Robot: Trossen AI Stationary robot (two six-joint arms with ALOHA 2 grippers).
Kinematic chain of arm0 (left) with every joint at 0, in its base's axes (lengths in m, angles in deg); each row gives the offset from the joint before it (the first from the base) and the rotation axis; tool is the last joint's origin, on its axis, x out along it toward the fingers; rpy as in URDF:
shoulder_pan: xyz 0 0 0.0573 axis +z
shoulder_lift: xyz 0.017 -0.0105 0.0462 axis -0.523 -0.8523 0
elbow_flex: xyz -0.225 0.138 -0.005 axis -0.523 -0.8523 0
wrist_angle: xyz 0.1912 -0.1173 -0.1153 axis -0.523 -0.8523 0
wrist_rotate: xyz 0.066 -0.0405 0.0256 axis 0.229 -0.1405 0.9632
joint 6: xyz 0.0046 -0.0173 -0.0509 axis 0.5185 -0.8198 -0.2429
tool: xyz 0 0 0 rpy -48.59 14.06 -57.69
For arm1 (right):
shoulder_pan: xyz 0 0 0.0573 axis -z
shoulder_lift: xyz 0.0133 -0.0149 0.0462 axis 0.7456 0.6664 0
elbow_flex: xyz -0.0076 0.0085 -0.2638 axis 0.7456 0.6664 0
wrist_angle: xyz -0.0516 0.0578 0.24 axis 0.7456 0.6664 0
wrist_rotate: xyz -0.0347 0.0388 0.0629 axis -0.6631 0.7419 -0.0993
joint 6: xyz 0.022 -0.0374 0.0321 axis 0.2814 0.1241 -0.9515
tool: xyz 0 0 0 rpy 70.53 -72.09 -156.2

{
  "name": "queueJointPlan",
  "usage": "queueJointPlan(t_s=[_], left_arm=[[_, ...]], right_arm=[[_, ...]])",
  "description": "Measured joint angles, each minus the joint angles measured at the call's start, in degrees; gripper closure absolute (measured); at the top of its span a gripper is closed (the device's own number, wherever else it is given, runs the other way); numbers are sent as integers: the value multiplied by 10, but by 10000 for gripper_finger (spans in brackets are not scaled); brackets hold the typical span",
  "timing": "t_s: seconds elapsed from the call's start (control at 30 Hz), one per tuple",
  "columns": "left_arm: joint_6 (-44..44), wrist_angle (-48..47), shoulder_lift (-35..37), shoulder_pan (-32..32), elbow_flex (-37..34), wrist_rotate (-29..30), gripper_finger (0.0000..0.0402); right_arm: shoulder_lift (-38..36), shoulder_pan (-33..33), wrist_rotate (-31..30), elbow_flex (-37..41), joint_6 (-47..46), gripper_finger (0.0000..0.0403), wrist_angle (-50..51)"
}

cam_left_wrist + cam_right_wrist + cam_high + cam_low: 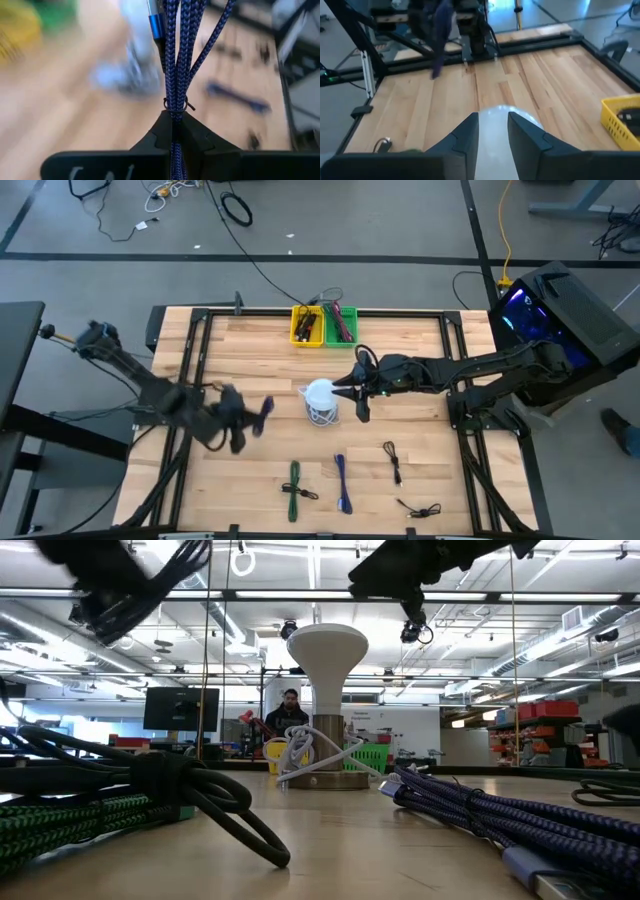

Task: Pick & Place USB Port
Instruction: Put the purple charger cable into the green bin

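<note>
Blue braided cable (pixel 175 55) hangs bundled in my left fingers (pixel 172 131), clenched on it, its long axis running crosswise to them, lifted over the tabletop (pixel 250 350). The white stand (pixel 320 400) lies toward the middle, nearer my right fingers (pixel 492 131), which hover near its top, partly spread. No writing I can read
</note>
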Motion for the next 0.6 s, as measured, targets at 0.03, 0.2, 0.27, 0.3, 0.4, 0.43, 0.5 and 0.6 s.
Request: queueJointPlan(t_s=[0.03,0.2,0.27,0.3,0.4,0.43,0.5,0.6], left_arm=[[40,17,15,13,0,15,385],[248,151,52,86,1,31,385],[304,207,51,117,1,5,385],[321,229,48,134,1,-12,385],[353,263,32,185,1,-71,385],[355,269,26,200,1,-87,385],[357,286,16,227,1,-115,386],[372,336,-11,259,1,-169,386]], right_arm=[[0,0,0,0,2,296,-9],[0,0,0,0,22,296,-52],[3,0,0,0,29,296,-79],[6,0,0,0,30,296,-92],[17,0,-2,0,35,296,-138],[22,0,-2,0,42,295,-145],[32,0,-2,0,49,290,-165],[40,2,-4,0,57,279,-184]])
